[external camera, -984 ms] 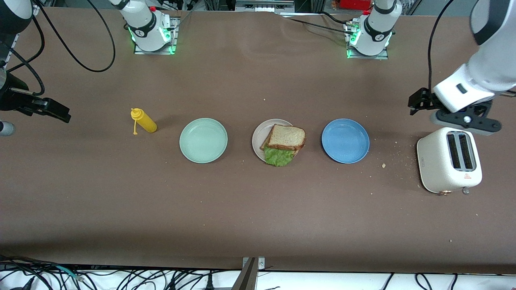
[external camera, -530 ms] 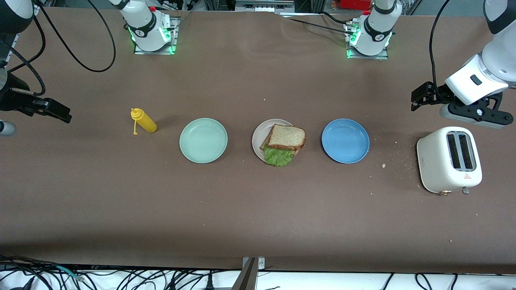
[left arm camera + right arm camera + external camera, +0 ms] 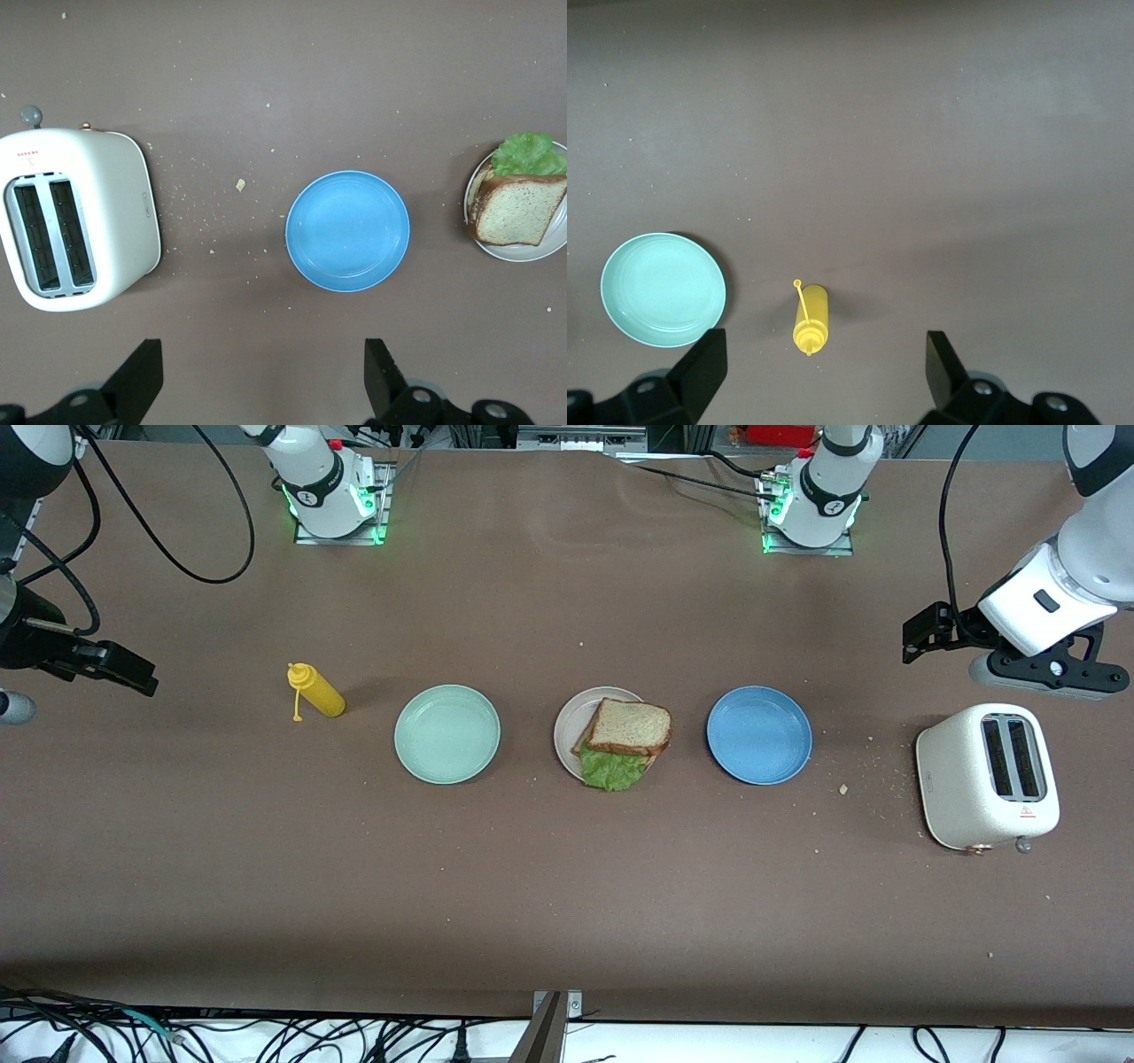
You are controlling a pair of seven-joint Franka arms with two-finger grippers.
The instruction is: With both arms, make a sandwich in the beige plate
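The sandwich [image 3: 625, 740] sat assembled on the beige plate [image 3: 567, 726] at the middle of the front view, its top bread slice [image 3: 629, 726] askew on the stack and a crinkled lettuce leaf [image 3: 609, 771] spilling over the plate's rim on the side nearer the camera. The mint-green plate [image 3: 447, 734] lay just beside it toward the right arm's end of the table, and the blue plate [image 3: 759, 735] just beside it toward the left arm's end; both held nothing. A yellow squeeze bottle [image 3: 315, 691] stood upright near the mint-green plate, in the middle-left of the frame. A white toaster [image 3: 986, 777] stood at the middle-right of the frame, with crumbs [image 3: 843, 789] scattered between it and the blue plate. The left gripper [image 3: 261, 376] hung in the air at the upper right of the front view, over bare table near the toaster, its fingers spread wide and holding nothing. The right gripper [image 3: 824, 367] hung at the left edge of the front view, over the table close to the squeeze bottle, its fingers likewise spread wide and empty.
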